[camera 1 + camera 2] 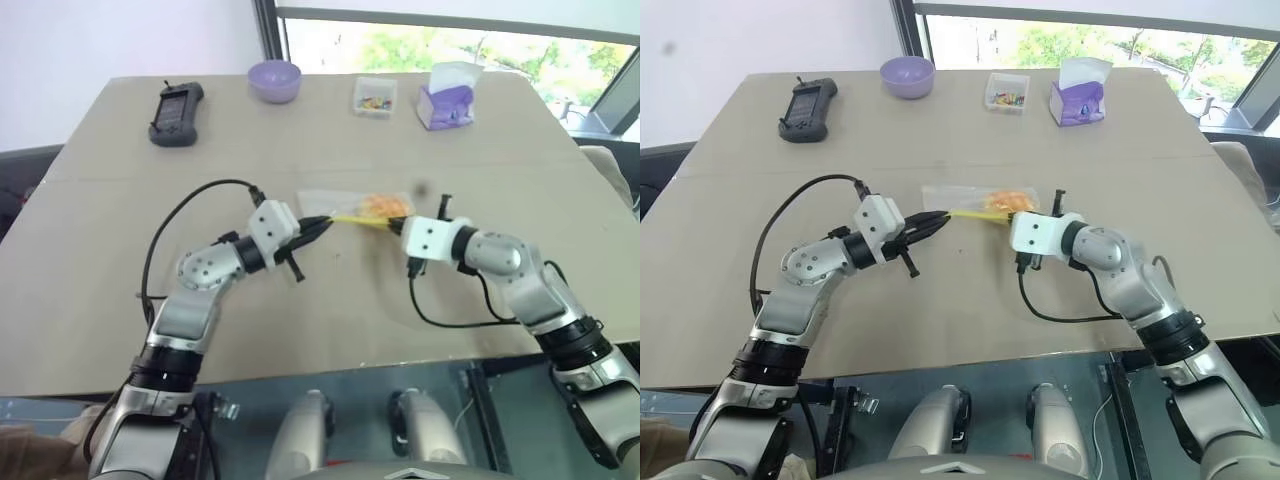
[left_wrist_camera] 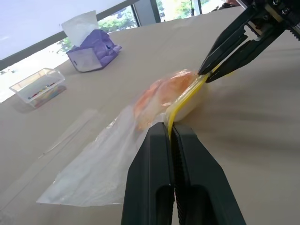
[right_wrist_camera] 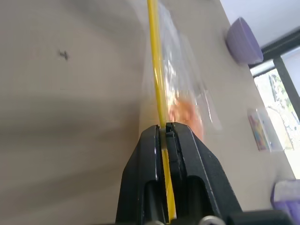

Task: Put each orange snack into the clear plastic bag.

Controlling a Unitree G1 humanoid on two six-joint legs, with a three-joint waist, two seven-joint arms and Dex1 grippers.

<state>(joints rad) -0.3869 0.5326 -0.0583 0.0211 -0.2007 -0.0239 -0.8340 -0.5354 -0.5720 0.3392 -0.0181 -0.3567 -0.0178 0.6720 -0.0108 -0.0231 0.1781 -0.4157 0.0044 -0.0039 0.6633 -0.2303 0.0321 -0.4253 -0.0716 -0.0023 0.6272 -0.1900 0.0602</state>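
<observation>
Desk (image 1: 120,290), wide and tan, carries the job at its middle. Clear plastic bag (image 2: 93,168), crinkly and see-through, lies there with its body on the surface and its yellow seal strip (image 2: 180,101) lifted and stretched between the two arms. Left gripper (image 1: 318,225) has its fingers clamped on one end of the strip; right gripper (image 1: 1015,212) has its fingers clamped on the other. Orange snack (image 2: 161,93), a rounded orange-yellow lump, already sits inside, close behind the strip. Judged from this, the step is closing up: keep the strip taut and level, pull evenly, and avoid tipping the mouth so the snack stays in.
</observation>
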